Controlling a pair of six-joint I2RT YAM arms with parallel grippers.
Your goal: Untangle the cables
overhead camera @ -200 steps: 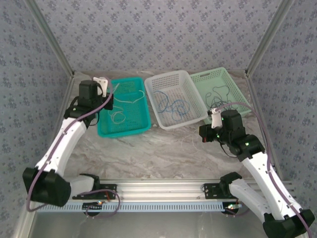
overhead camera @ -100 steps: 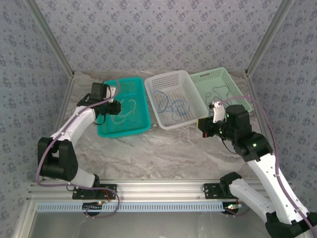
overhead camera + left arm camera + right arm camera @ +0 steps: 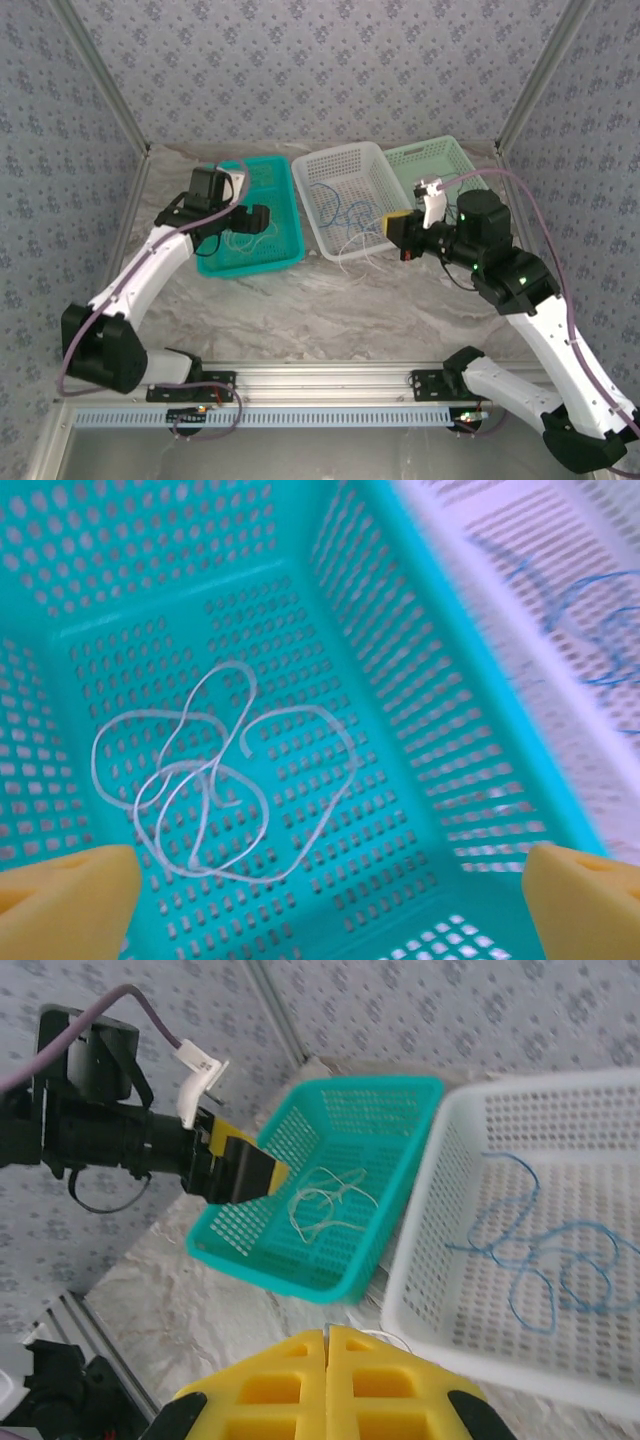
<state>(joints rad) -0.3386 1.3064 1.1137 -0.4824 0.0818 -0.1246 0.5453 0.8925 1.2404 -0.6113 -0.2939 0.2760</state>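
Currently 3 baskets sit in a row at the back of the table (image 3: pixel 300 310): teal basket (image 3: pixel 286 256) on the left, white basket (image 3: pixel 340 155) in the middle, green basket (image 3: pixel 446 150) on the right.

Left gripper (image 3: pixel 325 905): fingers spread wide apart, holding nothing, hovering over the teal basket near its front wall. Its yellow pads (image 3: pixel 65 895) frame the basket floor in the left wrist view.

Pale cable (image 3: pixel 190 770): lying loose on the teal basket floor in several overlapping loops, touching no gripper.

Blue cable (image 3: pixel 352 216): lying in open loops on the white basket floor, apart from the pale cable.

Right gripper (image 3: pixel 327 1360): fingers pressed together, another thin pale cable pinched between them, held just at the white basket's front right corner.

Green basket: partly covered by the right arm; contents cannot be made out.
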